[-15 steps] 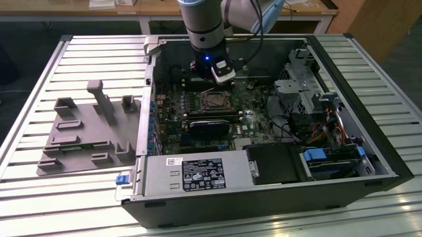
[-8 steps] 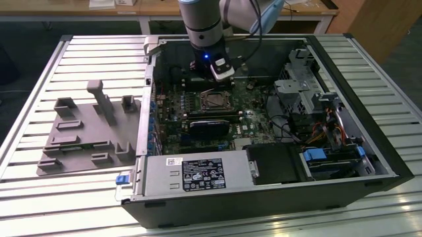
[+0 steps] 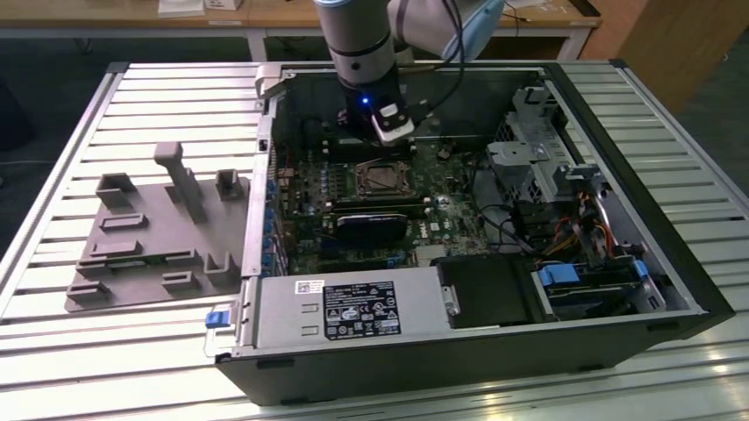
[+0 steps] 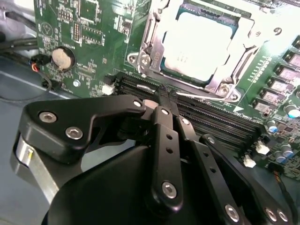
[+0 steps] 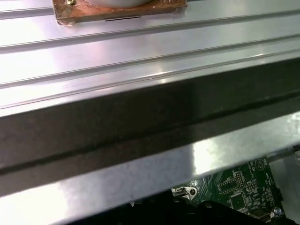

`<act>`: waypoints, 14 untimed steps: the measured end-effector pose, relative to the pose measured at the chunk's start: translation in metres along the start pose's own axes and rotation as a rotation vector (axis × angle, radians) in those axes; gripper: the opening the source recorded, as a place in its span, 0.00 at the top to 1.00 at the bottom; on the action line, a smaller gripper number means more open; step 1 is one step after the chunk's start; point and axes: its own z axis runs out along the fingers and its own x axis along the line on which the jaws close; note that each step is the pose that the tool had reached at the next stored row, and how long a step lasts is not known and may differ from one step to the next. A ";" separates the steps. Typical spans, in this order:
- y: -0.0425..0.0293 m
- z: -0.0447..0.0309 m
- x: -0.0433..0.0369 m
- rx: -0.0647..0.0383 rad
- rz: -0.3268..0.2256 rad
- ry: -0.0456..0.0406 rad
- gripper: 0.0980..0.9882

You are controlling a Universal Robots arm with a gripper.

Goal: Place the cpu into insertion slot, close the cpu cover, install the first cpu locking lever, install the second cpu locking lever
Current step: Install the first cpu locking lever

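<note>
Case [image 3: 468, 373] lies open in the exterior view, my claw [image 3: 387, 130] hanging inside, just beside the slot [image 3: 381, 179]. In the second wrist view my claw [image 4: 163, 91] is pinched shut, gripping nothing I can see; the cpu [image 4: 199, 42] sits just beyond, cover [image 4: 152, 28] framing it. I judge it light, stiff, fragile: edges only. First wrist view: a corner of board [image 5: 239, 187].

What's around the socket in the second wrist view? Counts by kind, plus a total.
cpu: 1
cpu cover: 1
coin cell battery: 1
end effector: 1
Total: 4
</note>
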 end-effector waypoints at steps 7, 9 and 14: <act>0.0024 0.0023 0.0032 0.006 0.028 -0.0107 0.99; 0.0031 0.0024 0.0043 0.007 0.030 -0.0120 0.99; 0.0039 0.0037 0.0055 0.010 0.045 -0.0176 0.99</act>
